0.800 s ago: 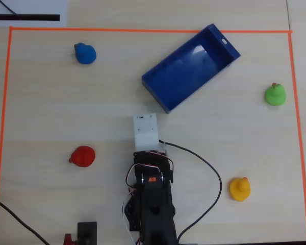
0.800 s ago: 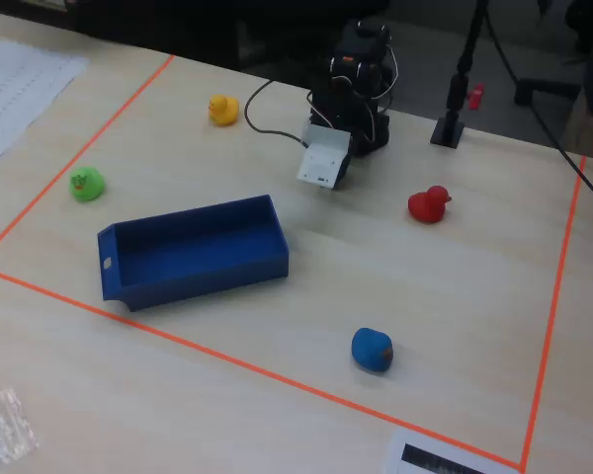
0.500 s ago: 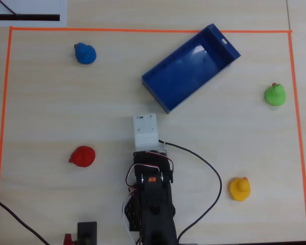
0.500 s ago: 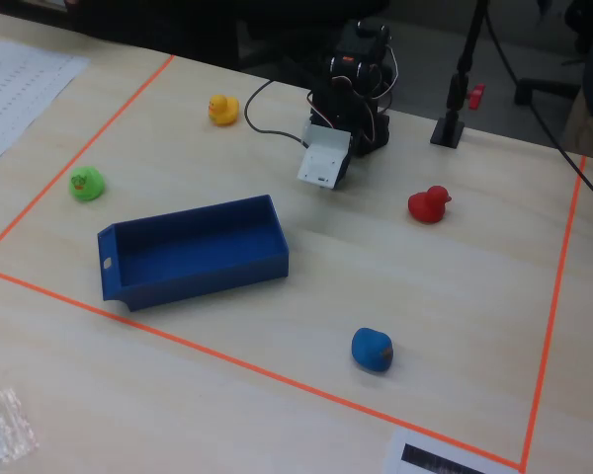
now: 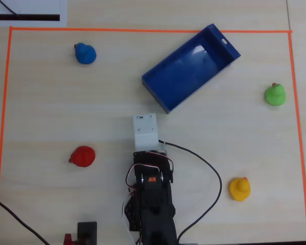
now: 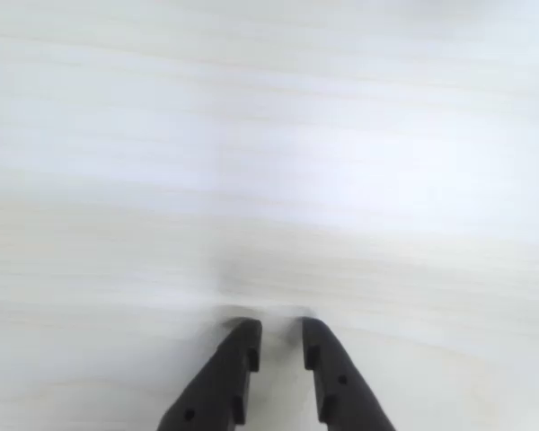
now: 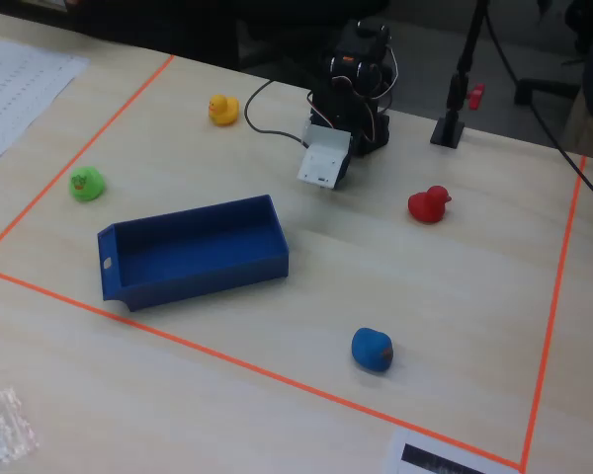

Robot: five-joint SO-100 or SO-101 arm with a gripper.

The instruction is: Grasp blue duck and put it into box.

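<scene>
Gripper [image 6: 277, 337] tips show at the bottom of the wrist view as two dark fingers [image 6: 236, 359] with only a narrow gap between them, nothing held, pointing down at bare pale wood. From above, the arm [image 5: 152, 204] sits folded at the near edge of the table [image 5: 66, 112], its white wrist block [image 5: 145, 131] just near of the box's closest corner without touching it.

Blue duck [image 5: 85, 53] stands alone at the far left of the overhead view, just inside the orange tape [image 5: 107, 30] that frames the work area, well apart from the arm and from the box [image 5: 158, 84]. In the fixed view (which looks from the opposite side) the same blue duck [image 7: 373, 350] lies close to the camera, right of the box [image 7: 193, 286].

That box is a dark-blue tray lying at an angle in the far middle of the overhead view, its taller end wall with a small hole turned to the far right; its floor is bare.

Other ducks are scattered apart: a red duck [image 5: 83, 156] left of the arm, a yellow duck [image 5: 239, 189] right of the arm, and a green duck [image 5: 275, 95] by the right tape line. A black cable [image 5: 209, 168] loops from the arm across the wood between the arm and the yellow duck.
</scene>
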